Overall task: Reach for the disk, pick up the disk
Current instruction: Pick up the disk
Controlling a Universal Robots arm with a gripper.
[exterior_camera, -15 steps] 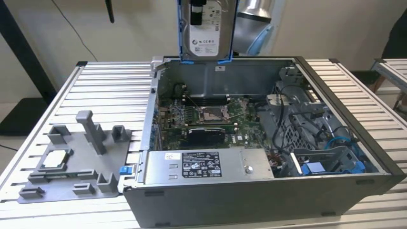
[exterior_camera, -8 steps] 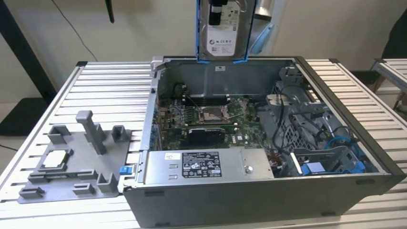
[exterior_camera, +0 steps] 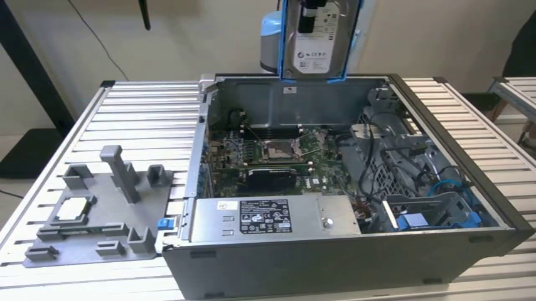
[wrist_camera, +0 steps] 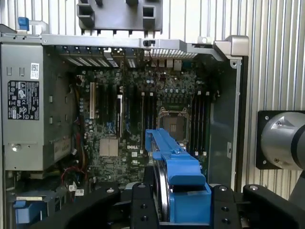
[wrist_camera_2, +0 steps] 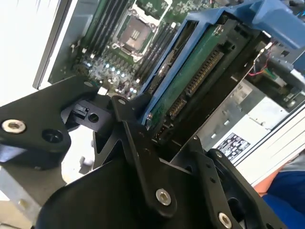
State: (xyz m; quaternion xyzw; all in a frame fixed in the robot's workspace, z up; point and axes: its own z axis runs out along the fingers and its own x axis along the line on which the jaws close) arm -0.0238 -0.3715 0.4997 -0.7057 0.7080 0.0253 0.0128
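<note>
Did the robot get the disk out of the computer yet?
Yes. The gripper is shut on the disk and holds it upright in the air above the open computer case. In both wrist views its blue frame sits between the fingers. Reaching and picking up look done.

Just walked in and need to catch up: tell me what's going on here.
The robot arm's gripper is shut on the disk, the silver-grey drive in its blue frame, holding it upright in the air above the open computer case. The case sits on a slatted table, motherboard exposed, with a grey fixture tray on the exterior view's left.
</note>
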